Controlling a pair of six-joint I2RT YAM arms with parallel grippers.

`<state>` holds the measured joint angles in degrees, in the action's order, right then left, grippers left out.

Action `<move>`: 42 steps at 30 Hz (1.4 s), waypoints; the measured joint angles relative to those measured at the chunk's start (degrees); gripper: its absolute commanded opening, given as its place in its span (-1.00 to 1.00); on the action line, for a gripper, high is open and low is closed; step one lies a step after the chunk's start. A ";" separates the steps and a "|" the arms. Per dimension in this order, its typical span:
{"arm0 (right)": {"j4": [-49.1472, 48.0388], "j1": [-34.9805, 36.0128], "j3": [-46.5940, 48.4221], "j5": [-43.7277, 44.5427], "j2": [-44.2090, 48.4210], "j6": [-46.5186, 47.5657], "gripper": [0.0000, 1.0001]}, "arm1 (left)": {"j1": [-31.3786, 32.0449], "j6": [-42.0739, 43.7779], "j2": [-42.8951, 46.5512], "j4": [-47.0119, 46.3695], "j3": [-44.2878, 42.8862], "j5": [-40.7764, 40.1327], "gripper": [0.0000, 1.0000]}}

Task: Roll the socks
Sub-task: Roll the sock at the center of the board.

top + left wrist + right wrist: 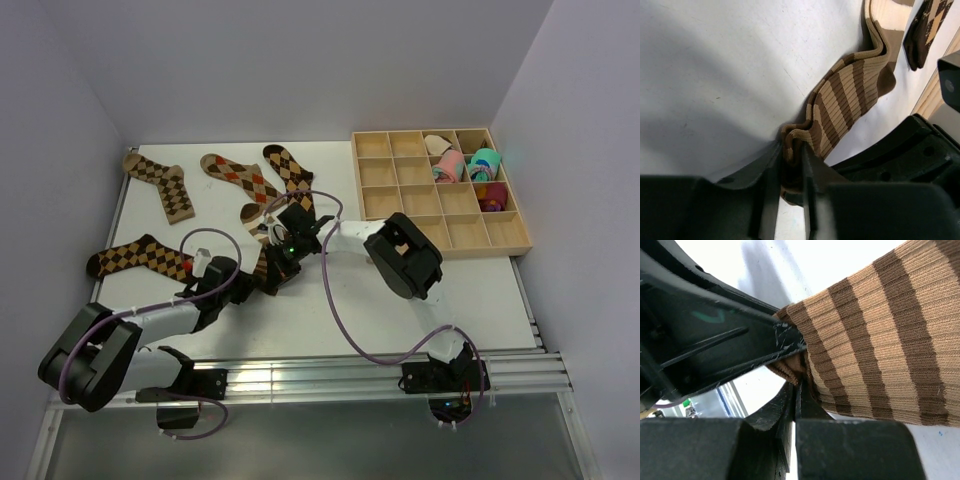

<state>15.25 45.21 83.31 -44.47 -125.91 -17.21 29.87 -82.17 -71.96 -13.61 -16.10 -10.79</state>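
The brown-and-cream striped sock (257,228) lies in the middle of the table, its near end pinched between both grippers. My left gripper (268,273) is shut on a folded end of the striped sock (850,92), with the cloth bunched between the jaws of my left gripper (791,155). My right gripper (284,250) is shut on the edge of the same striped sock (890,340), right beside the left one, its jaws pressed together at my right gripper (801,382). Argyle socks lie flat at the back left (160,185), back middle (240,178), beside that (290,172) and at the left (140,258).
A wooden compartment tray (500,245) stands at the back right, with pink and teal rolled bundles (465,165) in its far cells. The table's near edge with metal rails (330,375) runs below the arms. Grey walls close in the left, back and right.
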 measured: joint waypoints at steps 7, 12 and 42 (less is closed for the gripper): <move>-3.43 0.76 -6.67 7.48 6.36 0.76 -0.58 | -0.02 1.11 -0.31 2.19 -1.36 1.05 -0.81; -4.57 1.95 -10.71 13.88 11.69 2.56 -1.00 | -0.04 3.04 -0.48 5.49 -3.19 1.36 -0.49; -5.53 -1.11 -7.43 4.94 5.05 -3.91 -1.00 | -0.15 3.98 25.22 10.34 10.01 0.17 -0.06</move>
<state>9.72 44.10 75.88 -39.53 -120.86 -21.12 29.71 -78.19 -46.74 -3.27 -6.09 -10.61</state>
